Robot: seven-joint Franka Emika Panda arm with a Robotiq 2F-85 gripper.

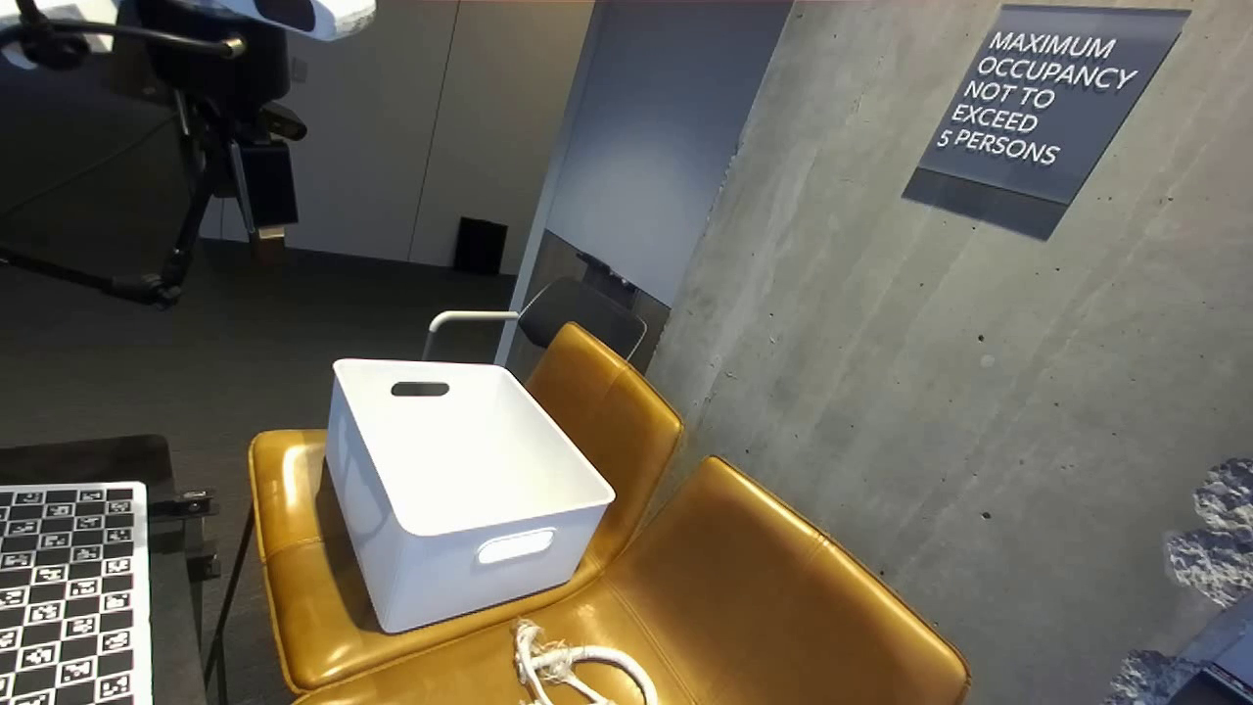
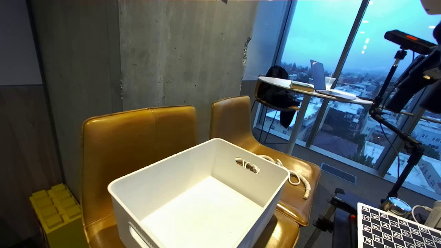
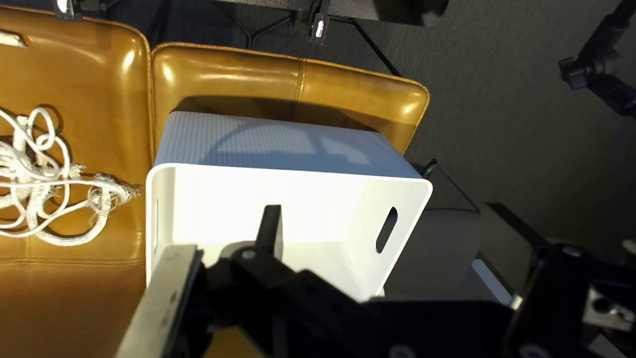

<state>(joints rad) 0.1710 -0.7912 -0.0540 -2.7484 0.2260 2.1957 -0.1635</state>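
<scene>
A white bin [image 1: 460,578] stands upright on a tan chair [image 1: 284,558], left of centre in an exterior view and in the middle of the wrist view. The pincer [image 3: 228,231] shows in the lower half of that view, its fingers parted, released; in both exterior views it hangs well apart from the bin. White rope [image 1: 558,666] lies tangled on a second chair [image 1: 783,578] just beside. A checkered board [image 1: 73,592] sits lower left in an exterior view. An open laptop [image 2: 318,75] stands on a tabletop [image 2: 277,81], upper right of an exterior view.
</scene>
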